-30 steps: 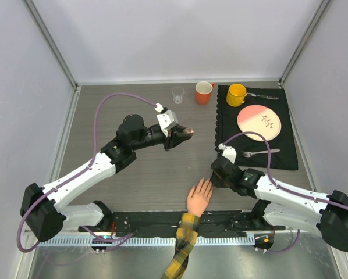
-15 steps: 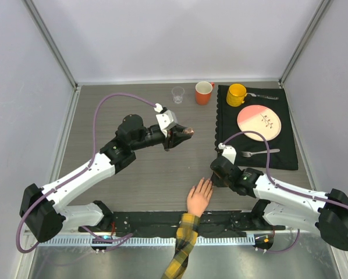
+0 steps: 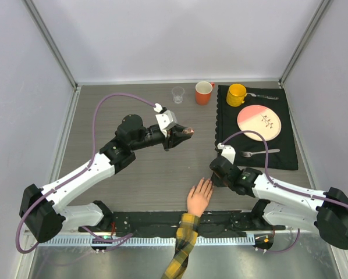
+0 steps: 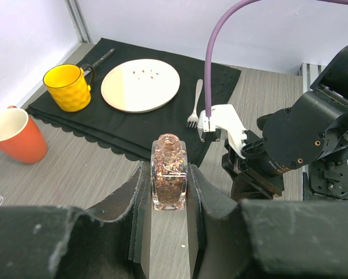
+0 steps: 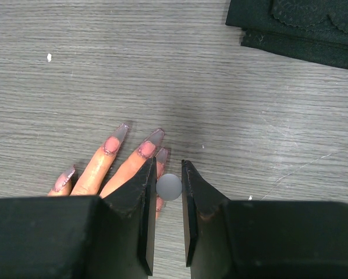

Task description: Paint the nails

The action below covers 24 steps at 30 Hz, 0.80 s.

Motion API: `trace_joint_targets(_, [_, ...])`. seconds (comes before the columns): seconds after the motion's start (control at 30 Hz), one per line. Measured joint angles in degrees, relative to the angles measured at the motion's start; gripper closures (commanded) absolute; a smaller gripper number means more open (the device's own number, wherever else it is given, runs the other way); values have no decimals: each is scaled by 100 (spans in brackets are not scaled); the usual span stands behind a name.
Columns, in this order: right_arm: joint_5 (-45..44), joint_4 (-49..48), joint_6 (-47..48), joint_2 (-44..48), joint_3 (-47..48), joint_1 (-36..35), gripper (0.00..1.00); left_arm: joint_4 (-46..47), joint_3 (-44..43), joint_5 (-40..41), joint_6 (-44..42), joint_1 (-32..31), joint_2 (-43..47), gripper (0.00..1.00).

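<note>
The peach fake hand (image 3: 198, 197) with a plaid sleeve lies palm down at the near edge. Its long nails (image 5: 151, 142) show pinkish with dark rims in the right wrist view. My right gripper (image 5: 169, 168) hovers right over the fingertips, shut on a round grey brush cap (image 5: 169, 187) seen end-on; the brush below is hidden. In the top view that right gripper (image 3: 213, 179) sits just right of the fingers. My left gripper (image 4: 169, 174) is shut on a square glass bottle of rose-gold glitter polish (image 4: 170, 172), held above mid-table (image 3: 187, 132).
A black placemat (image 3: 284, 157) at the right carries a pink plate (image 3: 258, 122), a fork (image 3: 258, 153) and a yellow mug (image 3: 236, 94). An orange mug (image 3: 203, 93) and a small clear cup (image 3: 178, 94) stand at the back.
The right gripper has hardly moved over the fake hand's fingertips. The left arm and its bottle have not moved.
</note>
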State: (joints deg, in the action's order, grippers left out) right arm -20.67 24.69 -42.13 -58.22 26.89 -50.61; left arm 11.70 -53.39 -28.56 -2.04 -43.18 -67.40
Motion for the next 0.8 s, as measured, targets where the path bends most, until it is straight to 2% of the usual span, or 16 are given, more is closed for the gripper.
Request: trace_joint_targets(0.8, [127, -15, 13, 219, 0, 0, 99, 0, 0, 2, -2, 0, 9, 100])
